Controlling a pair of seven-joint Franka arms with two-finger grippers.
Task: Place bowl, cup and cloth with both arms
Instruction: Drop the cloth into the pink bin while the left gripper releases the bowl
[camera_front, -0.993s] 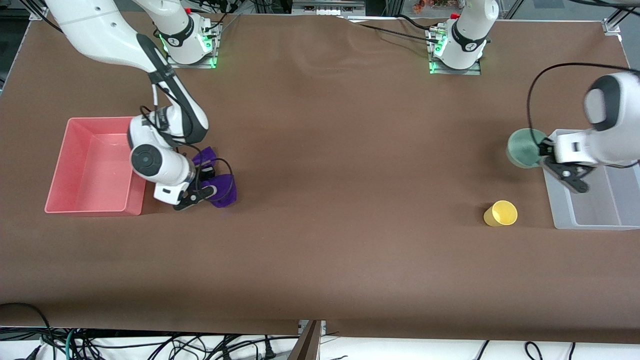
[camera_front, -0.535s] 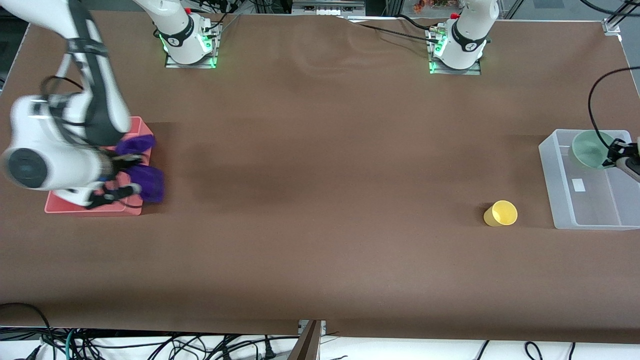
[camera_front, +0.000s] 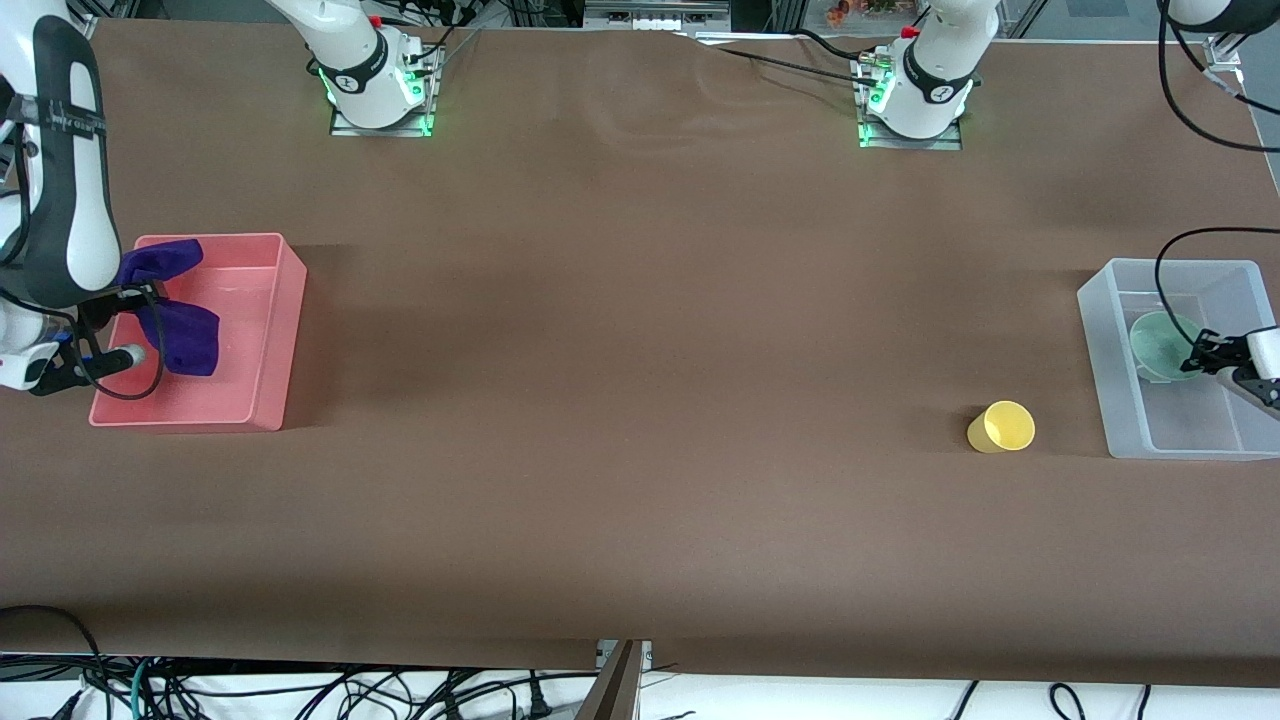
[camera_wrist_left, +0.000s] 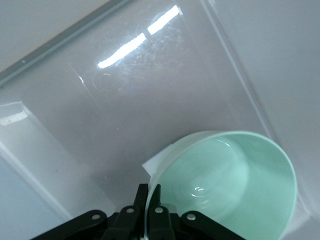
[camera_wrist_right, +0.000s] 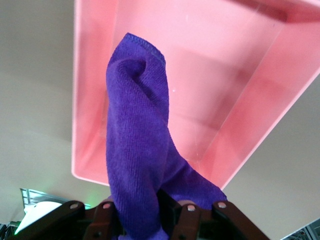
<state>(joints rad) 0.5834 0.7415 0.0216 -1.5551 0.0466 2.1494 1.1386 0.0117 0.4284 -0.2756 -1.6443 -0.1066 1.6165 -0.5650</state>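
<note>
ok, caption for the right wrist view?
Right hand shut on the purple cloth, dangling it over the pink bin.

Deep purple cloth (camera_front: 170, 320) over a salmon-pink bin (camera_front: 255, 400), mint-green bowl (camera_front: 1160, 345) in a clear frosted bin (camera_front: 1110, 370), bright yellow cup (camera_front: 1002, 427), plain brown desk (camera_front: 640, 400).

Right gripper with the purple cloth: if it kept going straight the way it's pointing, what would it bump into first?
The right gripper points down into the pink bin, shut on the purple cloth. Going straight on, the hanging cloth would probably touch the bin's floor first; the height above it is hard to judge.
</note>
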